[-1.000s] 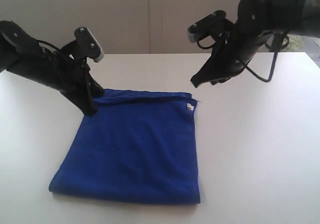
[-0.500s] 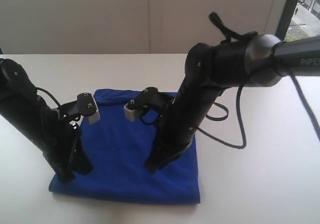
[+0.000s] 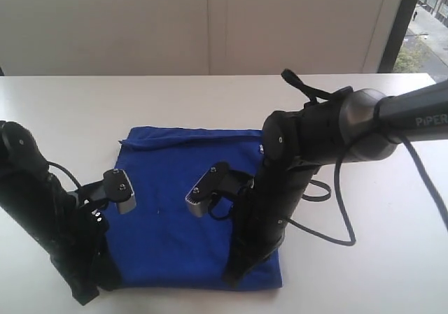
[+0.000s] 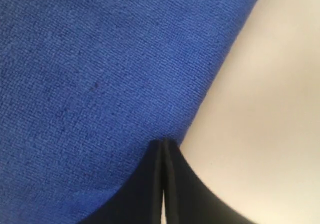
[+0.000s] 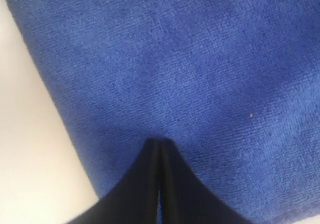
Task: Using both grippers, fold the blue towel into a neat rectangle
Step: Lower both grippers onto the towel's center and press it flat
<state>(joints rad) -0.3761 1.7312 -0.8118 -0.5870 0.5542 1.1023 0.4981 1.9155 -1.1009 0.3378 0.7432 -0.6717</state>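
**Both claws closed at the towel's near edge**

You have the blue towel (image 3: 182, 188) lying flat on the white table (image 3: 371, 258), near the middle, as a rough rectangle. Its far edge is slightly rumpled, with a second layer showing along it.

Your left gripper (image 3: 87, 293) is down at the towel's near left corner. In the left wrist view its fingers are pressed together, with only a hairline between them. The tips touch the cloth just inside the side edge, and bare table lies right beside them.

Your right gripper (image 3: 233, 280) is down near the near right corner, its arm reaching steeply over the cloth. In the right wrist view its fingers are likewise pressed together. The tips rest on the towel a little in from the edge, with table showing to one side.

For either claw, you cannot tell whether any cloth is caught between the tips. Both sit on the surface with the fingers closed.
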